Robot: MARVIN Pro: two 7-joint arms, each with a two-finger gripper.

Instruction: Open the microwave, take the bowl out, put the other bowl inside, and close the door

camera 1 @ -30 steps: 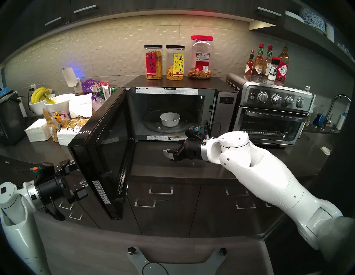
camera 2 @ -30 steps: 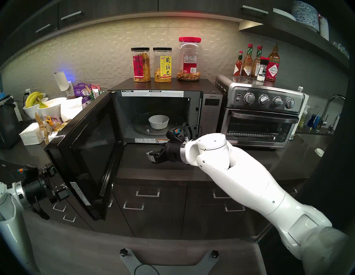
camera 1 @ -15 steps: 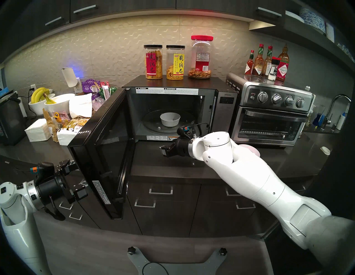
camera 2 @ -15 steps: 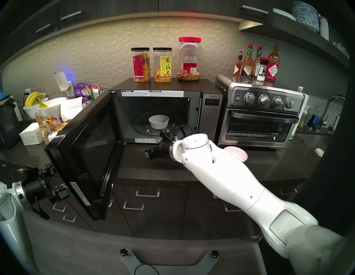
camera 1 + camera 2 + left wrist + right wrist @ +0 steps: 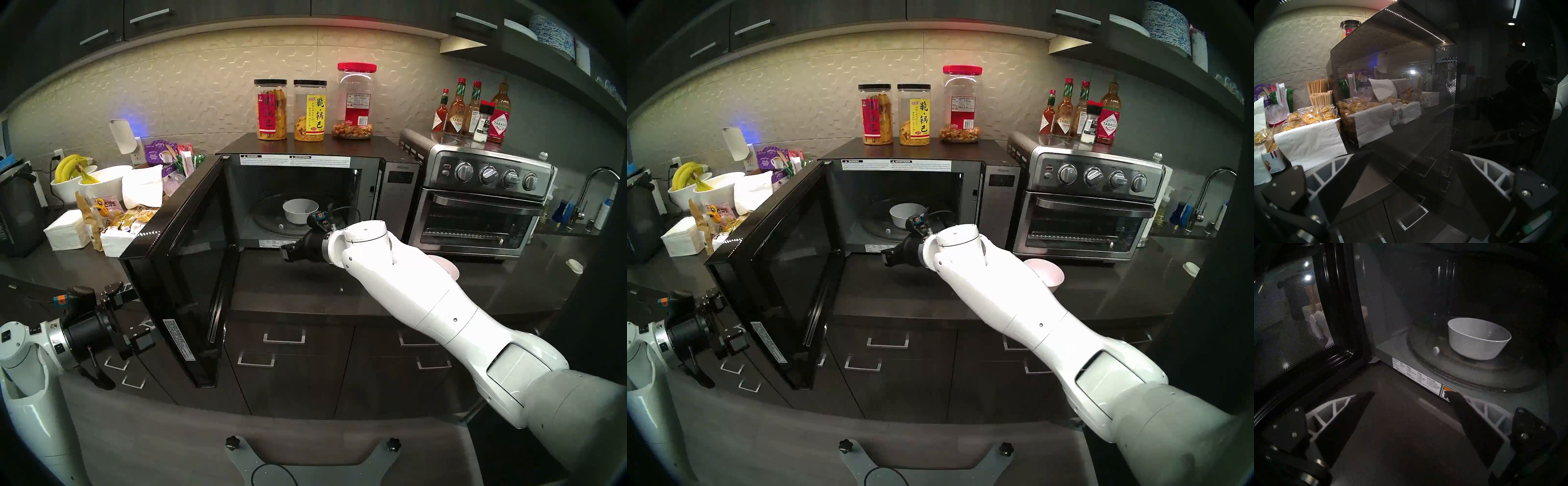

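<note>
- Head left view: microwave [image 5: 397,190] on the bench [image 5: 305,288], door [image 5: 190,271] swung fully open toward 8 o'clock. White bowl [image 5: 300,210] sits on the glass turntable [image 5: 268,220] inside. Right claw [image 5: 286,253] hangs just outside the cavity's front sill, at 6 o'clock of the bowl, not touching it. Only a sliver of the pink bowl [image 5: 449,268] shows behind the right arm, in front of the toaster oven [image 5: 475,217]. Left claw [image 5: 127,315] rests by the door's outer face.
- Head right view: same layout; pink bowl [image 5: 1047,275] clearer, on the bench and well apart from the microwave.
- Left wrist view: fingers [image 5: 1349,173] spread, nothing between them; door glass straight ahead.
- Right wrist view: fingers [image 5: 1466,412] wide apart and empty; bowl at 1 o'clock, one fingertip over the sill label.
- Step, as judged: door open is done; the reach for the white bowl is in hand.
- Next move calls for: pass over the sill, straddle the bowl's rim, close, lift clear of the turntable.
</note>
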